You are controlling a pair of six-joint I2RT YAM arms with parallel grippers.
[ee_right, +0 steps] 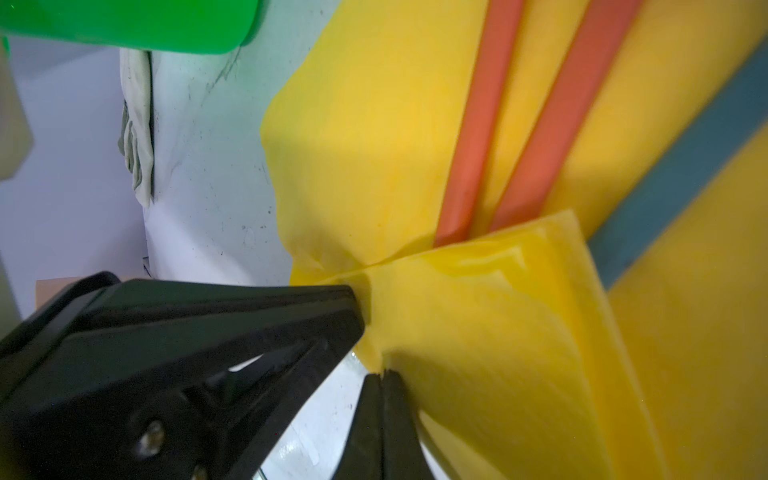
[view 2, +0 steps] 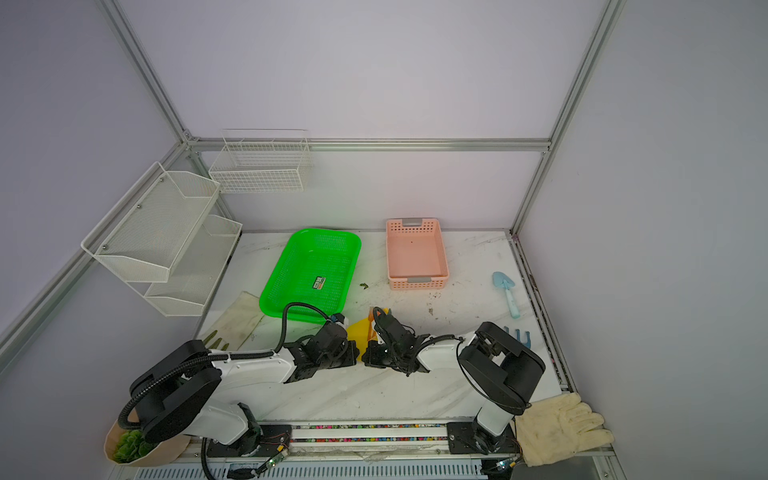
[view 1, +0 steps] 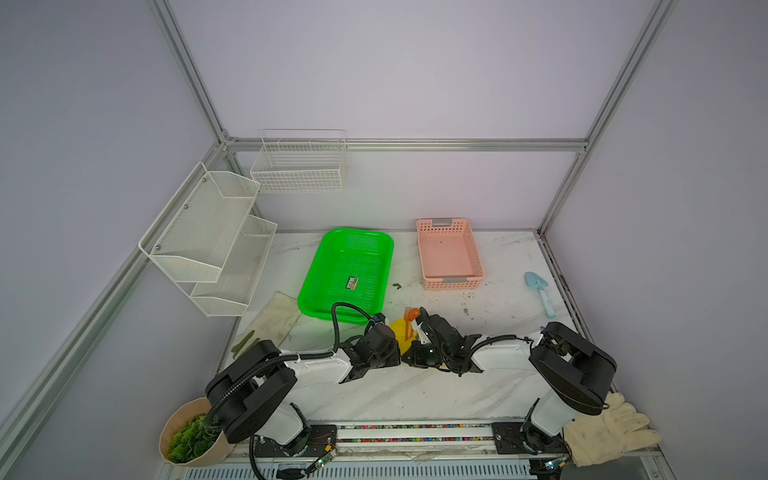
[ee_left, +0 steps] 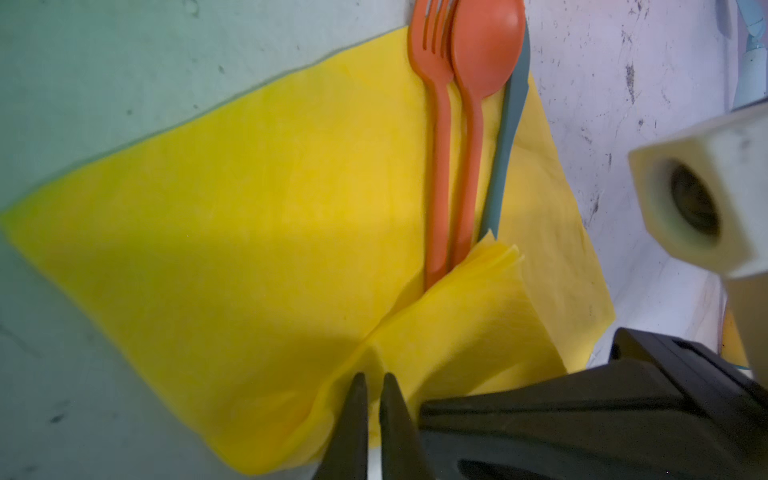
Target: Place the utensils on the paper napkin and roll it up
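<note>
The yellow paper napkin (ee_left: 257,216) lies flat on the marble table, and shows in both top views (view 1: 400,332) (view 2: 356,332) between the two arms. On it lie the utensils side by side: an orange fork (ee_left: 440,166), an orange spoon (ee_left: 486,54) and a teal piece (ee_left: 505,158). The napkin's near corner is folded up over the handle ends (ee_left: 457,324). My left gripper (ee_left: 374,380) pinches that fold with its jaws almost together. My right gripper (ee_right: 380,376) is shut on the napkin's edge right beside it.
A green basket (view 1: 345,274) stands just behind the napkin, with a pink basket (view 1: 449,253) to its right. A light blue toy shovel (view 1: 540,291) lies far right. Cream gloves (view 1: 611,428) hang at the front right, and a plant pot (view 1: 187,436) sits front left.
</note>
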